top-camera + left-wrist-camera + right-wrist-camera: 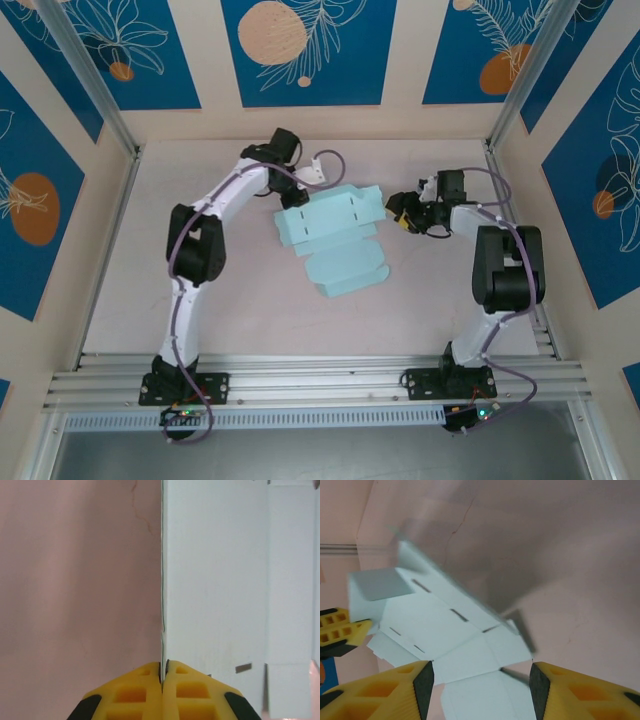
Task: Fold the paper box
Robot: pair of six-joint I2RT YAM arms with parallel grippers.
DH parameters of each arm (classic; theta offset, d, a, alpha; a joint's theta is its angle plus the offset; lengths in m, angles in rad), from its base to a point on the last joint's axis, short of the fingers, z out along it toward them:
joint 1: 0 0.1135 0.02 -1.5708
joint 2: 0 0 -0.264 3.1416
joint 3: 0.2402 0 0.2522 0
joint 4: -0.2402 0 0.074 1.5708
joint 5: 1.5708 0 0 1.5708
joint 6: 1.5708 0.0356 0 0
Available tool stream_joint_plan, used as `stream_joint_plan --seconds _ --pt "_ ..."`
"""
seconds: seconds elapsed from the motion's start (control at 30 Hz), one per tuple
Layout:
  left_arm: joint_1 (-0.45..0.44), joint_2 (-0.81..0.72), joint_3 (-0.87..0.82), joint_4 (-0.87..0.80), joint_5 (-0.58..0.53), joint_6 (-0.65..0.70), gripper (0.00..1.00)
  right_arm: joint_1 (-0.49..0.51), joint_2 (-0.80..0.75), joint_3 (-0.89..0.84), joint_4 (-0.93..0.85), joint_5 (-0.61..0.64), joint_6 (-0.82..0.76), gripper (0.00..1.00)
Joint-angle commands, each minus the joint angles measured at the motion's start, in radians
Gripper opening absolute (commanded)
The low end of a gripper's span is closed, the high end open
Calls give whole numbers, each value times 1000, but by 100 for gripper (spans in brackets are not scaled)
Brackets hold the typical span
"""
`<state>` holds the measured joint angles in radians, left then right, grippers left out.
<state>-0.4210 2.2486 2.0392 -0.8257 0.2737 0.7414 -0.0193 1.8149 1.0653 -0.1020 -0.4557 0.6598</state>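
we pinch the pale light-blue thin card paper box point(335, 235) by its far-left edge in our closed left hand point(163, 667), anchoring it for our open right hand point(480, 672) at its right.

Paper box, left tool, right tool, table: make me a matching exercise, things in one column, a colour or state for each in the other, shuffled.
Things:
1. paper box
2. left tool
3. right tool
4. table

Colour or state:
A. open, fingers apart
B. pale pinkish surface
C. light blue card with flaps
D. shut on the box's edge

Pairs: 1-C, 2-D, 3-A, 4-B
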Motion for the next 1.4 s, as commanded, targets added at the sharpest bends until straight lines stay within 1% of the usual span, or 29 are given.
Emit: stream_joint_plan --seconds 0.0,0.1,0.2,0.43,0.57,0.67,0.77,0.93,1.0,1.13,1.37 --pt "54 -101 -82 141 182 -36 0 20 61 18 84 -107 -22 56" --pt "77 -116 -111 166 250 -47 0 50 83 15 100 -106 -36 59" --pt "82 -111 -114 171 274 -46 0 68 99 17 105 -91 -47 62" --pt "82 -98 -114 162 286 -31 0 86 121 49 119 -103 -82 59" --pt "82 -95 -114 153 293 -17 0 99 119 75 106 -75 -125 57" --pt "82 -97 -114 139 302 2 0 106 109 86 107 -32 -156 56" --pt "82 -96 -113 138 295 1 0 111 104 93 118 -10 -169 56" --pt "80 -93 -109 137 258 5 0 122 92 104 120 10 -175 51" --pt "79 -91 -111 137 233 8 0 124 79 101 122 27 -176 51" --pt "79 -90 -110 135 221 14 0 124 55 94 125 49 -183 51" --pt "73 -84 -108 129 212 22 0 124 44 99 148 18 -179 50"
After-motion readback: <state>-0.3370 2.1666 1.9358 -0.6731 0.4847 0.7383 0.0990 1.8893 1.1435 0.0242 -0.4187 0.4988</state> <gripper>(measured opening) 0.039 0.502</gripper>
